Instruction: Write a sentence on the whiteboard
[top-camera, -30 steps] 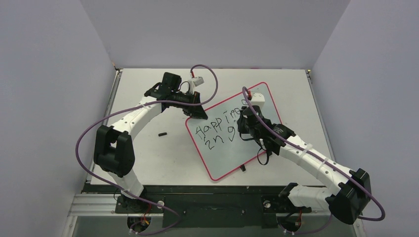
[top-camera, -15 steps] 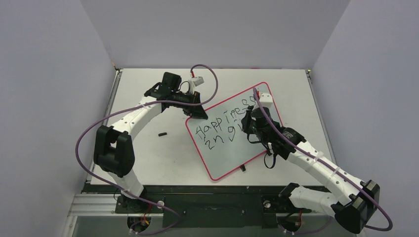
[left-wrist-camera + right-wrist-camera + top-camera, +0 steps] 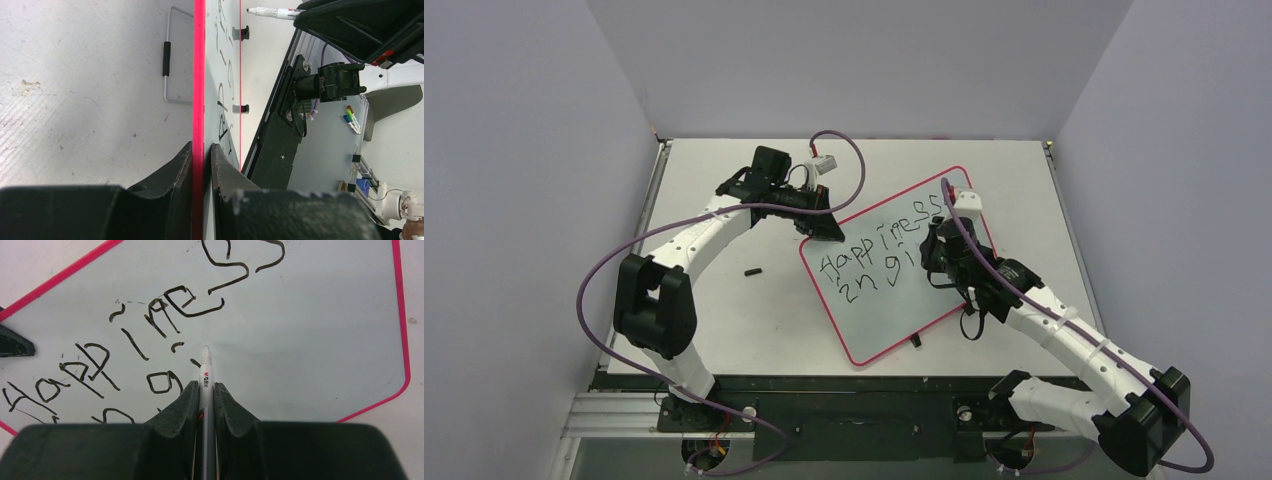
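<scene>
Nearest me, my right tool [image 3: 206, 390] is pressed together on a white marker [image 3: 206, 371]; the barrel runs straight out between the fingers and the tip sits at the whiteboard [image 3: 320, 325], just past the "gi" of the lower line (I cannot tell whether it actually touches). The sentence [image 3: 165, 315] reads "Happiness" above and "in gi" below, so I judge a "v" comes next, with most of the writing done. The board is held skewed above the tabletop [image 3: 764, 320], right of centre; beyond the lettering, at the board's far left corner, my left tool [image 3: 201, 152] pinches the red rim, one finger on each face. To do this well I'd use light, even tip pressure; make short strokes following the slant of the upper line; leave space beneath the "ss"; and hold the left pinch firm so the board cannot slide.
</scene>
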Robot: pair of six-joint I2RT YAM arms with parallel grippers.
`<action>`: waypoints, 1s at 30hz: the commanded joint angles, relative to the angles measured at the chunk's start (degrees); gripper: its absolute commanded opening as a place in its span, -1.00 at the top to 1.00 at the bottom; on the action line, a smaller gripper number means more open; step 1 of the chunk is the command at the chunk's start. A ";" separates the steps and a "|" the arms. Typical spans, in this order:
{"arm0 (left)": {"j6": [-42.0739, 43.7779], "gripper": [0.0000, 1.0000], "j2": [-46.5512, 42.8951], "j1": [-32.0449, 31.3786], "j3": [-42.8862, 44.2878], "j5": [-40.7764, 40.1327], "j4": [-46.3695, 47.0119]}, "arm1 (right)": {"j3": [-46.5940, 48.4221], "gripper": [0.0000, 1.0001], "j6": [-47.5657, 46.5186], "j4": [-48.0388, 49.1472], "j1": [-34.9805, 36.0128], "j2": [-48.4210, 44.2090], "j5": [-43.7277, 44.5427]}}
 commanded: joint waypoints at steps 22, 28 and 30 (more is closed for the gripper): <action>3.15 1.00 -3.20 -0.87 2.04 0.30 1.61 | -6.83 1.00 0.54 4.08 -1.76 1.29 -2.48; 3.04 1.00 -3.08 -0.90 1.99 0.54 1.88 | -9.55 1.00 1.49 3.00 -1.70 -0.63 -2.44; 3.06 1.00 -3.11 -0.87 1.96 0.55 1.92 | -10.32 1.00 1.75 2.64 -1.74 -1.07 -2.32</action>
